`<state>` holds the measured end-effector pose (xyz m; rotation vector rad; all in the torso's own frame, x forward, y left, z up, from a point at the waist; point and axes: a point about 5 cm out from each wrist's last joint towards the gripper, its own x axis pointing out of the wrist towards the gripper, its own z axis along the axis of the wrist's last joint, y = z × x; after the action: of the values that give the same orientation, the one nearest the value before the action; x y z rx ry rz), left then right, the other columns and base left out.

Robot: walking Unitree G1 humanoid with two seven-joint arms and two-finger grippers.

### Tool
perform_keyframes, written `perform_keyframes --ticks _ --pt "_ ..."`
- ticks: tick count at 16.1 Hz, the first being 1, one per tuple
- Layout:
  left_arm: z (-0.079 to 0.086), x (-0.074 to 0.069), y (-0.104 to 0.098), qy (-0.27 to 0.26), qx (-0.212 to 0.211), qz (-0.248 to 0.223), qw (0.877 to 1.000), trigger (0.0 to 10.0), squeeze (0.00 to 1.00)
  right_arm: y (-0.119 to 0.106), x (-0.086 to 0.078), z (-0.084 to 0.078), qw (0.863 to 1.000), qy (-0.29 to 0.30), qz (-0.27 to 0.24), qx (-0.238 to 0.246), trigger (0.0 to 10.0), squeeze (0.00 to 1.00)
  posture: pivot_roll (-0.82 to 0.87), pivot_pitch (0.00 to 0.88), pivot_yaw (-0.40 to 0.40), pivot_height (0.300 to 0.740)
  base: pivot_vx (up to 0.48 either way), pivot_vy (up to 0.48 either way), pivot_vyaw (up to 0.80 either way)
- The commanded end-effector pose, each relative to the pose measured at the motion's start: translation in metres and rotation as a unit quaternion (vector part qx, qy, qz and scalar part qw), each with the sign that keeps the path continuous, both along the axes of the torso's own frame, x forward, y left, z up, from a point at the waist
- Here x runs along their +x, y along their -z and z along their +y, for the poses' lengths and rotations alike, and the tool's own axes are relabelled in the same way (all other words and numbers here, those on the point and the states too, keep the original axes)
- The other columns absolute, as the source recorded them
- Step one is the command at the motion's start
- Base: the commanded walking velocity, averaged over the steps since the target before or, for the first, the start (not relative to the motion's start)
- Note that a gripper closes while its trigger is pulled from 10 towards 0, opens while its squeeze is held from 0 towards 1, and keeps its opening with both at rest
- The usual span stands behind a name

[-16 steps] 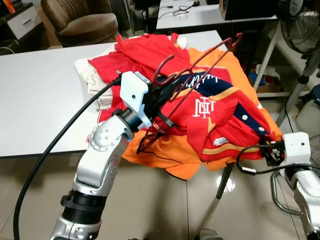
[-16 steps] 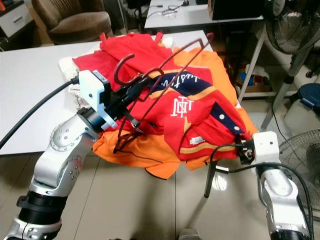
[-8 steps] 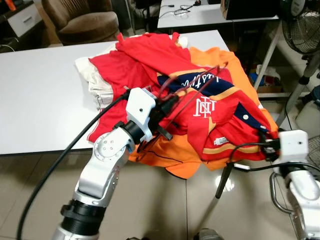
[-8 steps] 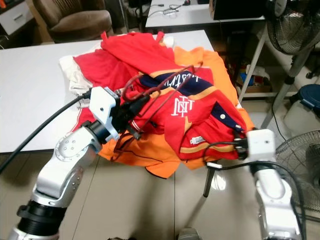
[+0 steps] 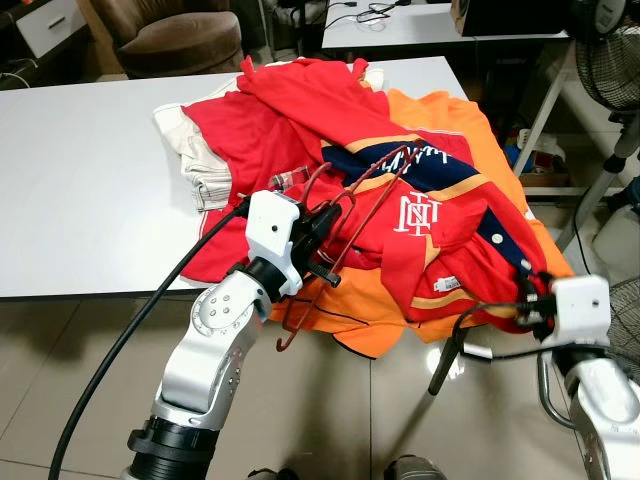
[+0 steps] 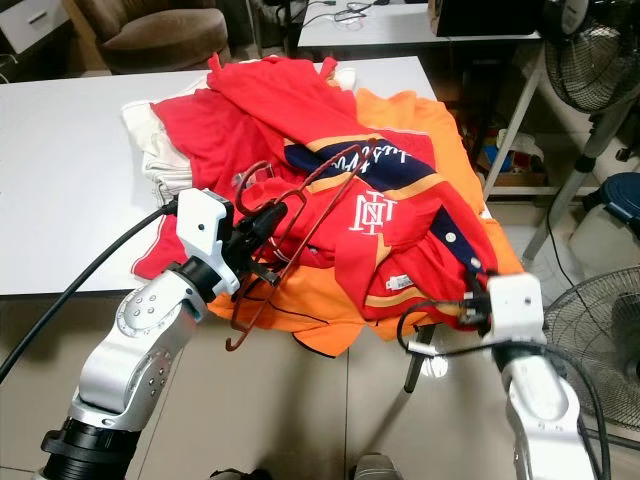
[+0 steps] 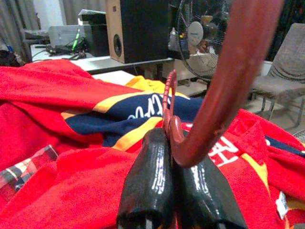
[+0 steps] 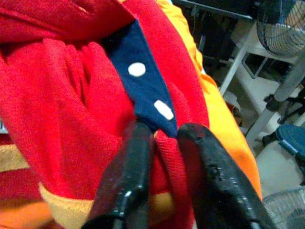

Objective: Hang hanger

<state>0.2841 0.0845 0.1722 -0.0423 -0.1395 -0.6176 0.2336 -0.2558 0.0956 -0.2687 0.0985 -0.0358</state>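
Note:
A dark red wire hanger is pinched in my left gripper, which is shut on it by the hook, as the left wrist view shows. The hanger lies tilted over a red polo shirt with navy and yellow trim, and its lower end hangs past the table edge. That shirt tops a pile of red and orange clothes on the white table. My right gripper is shut on the shirt's edge beside its navy button placket.
A metal table leg stands under the hanging clothes. Fans stand at the right, one low by my right arm. A brown armchair and a second table are behind. Tiled floor lies below.
My left gripper has lowered and tipped the hanger from raised above the pile down onto the shirt; one end now dangles below the table edge. The right gripper keeps its hold.

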Motion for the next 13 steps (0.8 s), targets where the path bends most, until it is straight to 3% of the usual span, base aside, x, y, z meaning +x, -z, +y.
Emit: perform_keyframes --ticks 1,4,5,7,10,13 --pt "0.002 0.001 -0.006 -0.003 0.008 -0.015 1.0 10.0 0.0 -0.01 0.0 0.004 1.0 -0.003 -0.017 -0.005 0.0 0.0 -0.28 0.084 0.12 0.74 0.0 0.0 0.0" --pt "0.004 0.003 -0.006 -0.015 0.026 -0.023 0.999 10.0 0.0 -0.018 0.004 0.006 0.999 -0.005 -0.031 -0.006 0.0 0.0 -0.27 0.074 0.12 0.74 0.0 0.0 0.0" --pt "0.008 0.007 -0.006 -0.033 0.032 -0.028 0.999 10.0 0.0 -0.029 0.008 0.009 0.998 -0.007 -0.055 -0.005 0.0 0.0 -0.27 0.072 0.118 0.74 0.0 0.0 0.0" --pt "0.012 0.019 -0.014 -0.091 0.008 -0.037 0.995 10.0 0.0 -0.071 0.019 0.024 0.988 -0.006 -0.15 -0.038 0.0 0.0 -0.27 0.062 0.108 0.74 0.0 0.0 0.0" --pt "0.005 0.03 -0.012 -0.114 -0.006 -0.012 0.993 10.0 0.0 -0.095 0.02 0.041 0.975 0.046 -0.211 -0.054 0.0 0.01 -0.25 0.045 0.105 0.74 0.0 0.0 0.0" --pt "0.003 0.038 -0.01 -0.12 -0.005 -0.004 0.993 10.0 0.0 -0.103 0.016 0.06 0.966 0.077 -0.241 -0.053 0.0 0.01 -0.23 0.062 0.119 0.74 0.0 0.0 0.0"
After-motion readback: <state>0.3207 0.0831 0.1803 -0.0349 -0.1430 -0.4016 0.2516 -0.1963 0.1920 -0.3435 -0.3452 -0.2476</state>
